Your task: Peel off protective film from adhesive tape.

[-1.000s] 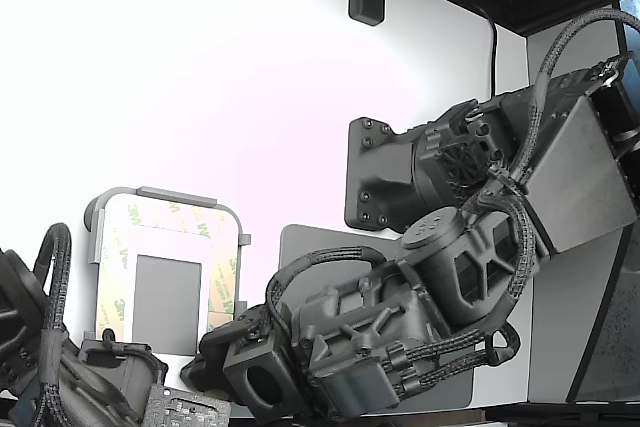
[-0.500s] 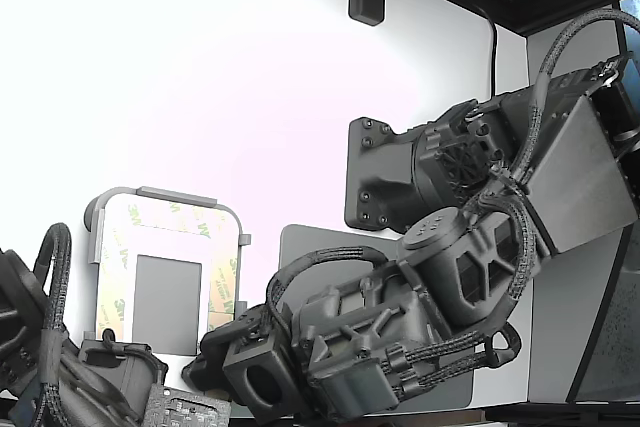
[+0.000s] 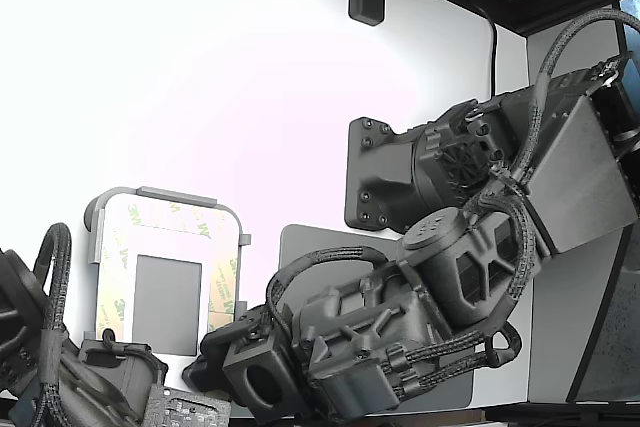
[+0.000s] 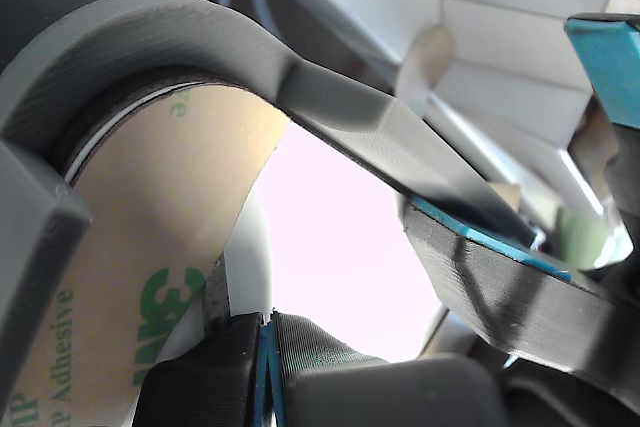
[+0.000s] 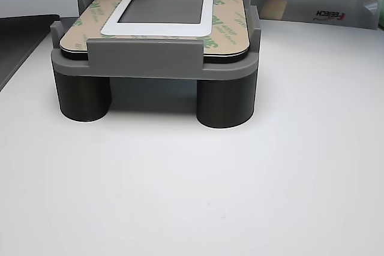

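Grey holder [image 5: 156, 58], dark mat [image 3: 310, 242]

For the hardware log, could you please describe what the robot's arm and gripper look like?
The arm is matte dark grey to black, built of blocky ribbed printed housings, with braided black cable sleeves looping along it and a flat grey metal side panel. In the wrist view, the gripper's fingers are dark grey, layered plastic faced with blue pads.

Dark grey ribbed arm [image 3: 400, 337] (braided black cables looped alongside), blue-padded tool [image 4: 500, 237].
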Robot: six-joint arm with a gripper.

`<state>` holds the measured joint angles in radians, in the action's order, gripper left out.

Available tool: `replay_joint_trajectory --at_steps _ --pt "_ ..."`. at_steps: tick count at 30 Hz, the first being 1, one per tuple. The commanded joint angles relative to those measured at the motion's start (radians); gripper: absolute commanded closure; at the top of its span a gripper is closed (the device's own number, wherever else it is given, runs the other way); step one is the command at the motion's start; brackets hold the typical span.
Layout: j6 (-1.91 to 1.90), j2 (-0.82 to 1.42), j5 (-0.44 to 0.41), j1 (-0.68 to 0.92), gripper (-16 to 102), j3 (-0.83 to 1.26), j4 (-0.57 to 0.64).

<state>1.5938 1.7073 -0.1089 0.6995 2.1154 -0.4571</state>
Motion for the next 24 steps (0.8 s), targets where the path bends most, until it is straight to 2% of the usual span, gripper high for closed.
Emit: replay_joint_trajectory --at_steps 1,24 --pt "0.0 0.037 0.003 -0.008 97 -0.028 0.003" --pt "0.054 0.002 0.015 -0.026 97 -0.044 0.018"
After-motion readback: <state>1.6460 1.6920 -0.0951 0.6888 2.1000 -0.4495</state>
